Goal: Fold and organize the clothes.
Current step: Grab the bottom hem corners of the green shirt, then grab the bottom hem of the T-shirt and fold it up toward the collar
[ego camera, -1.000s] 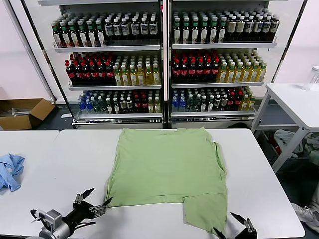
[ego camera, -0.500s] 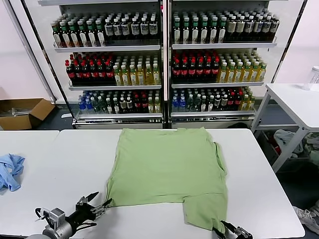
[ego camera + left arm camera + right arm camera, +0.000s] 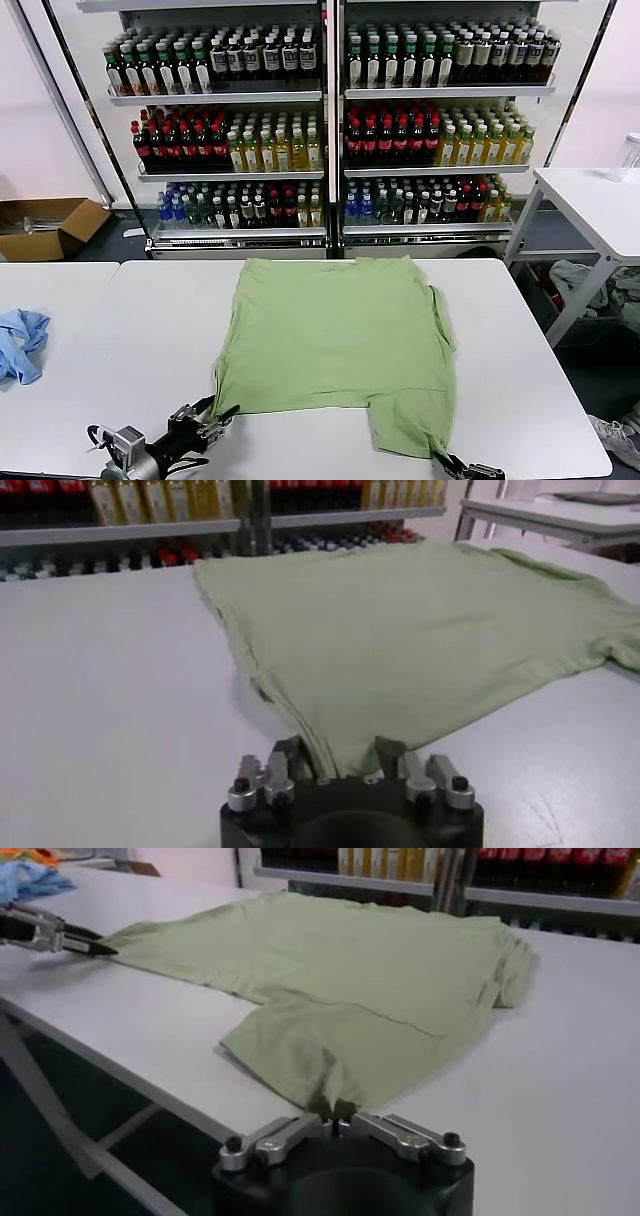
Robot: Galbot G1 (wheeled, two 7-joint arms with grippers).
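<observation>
The left hand sits low at the near edge of the white worktop, at the near left corner of the light green polo shirt. In its wrist view the left hand has its 2 fingers partly closed around that corner of the cloth, which runs up between them; whether they already pinch it firmly I cannot tell. The right hand is at the near right corner of the shirt, at the worktop's front edge. In its own wrist view the right hand has its fingers closed together on the tip of the shirt's hem, and the cloth puckers slightly where it is pinched.

The polo shirt lies spread flat across the middle of the worktop, with its near right part reaching closer to the front edge than its near left part. A light blue cloth lies crumpled well apart at the worktop's far left. Behind the worktop stand shelves of bottled drinks, and a cardboard box rests on the floor at the left
</observation>
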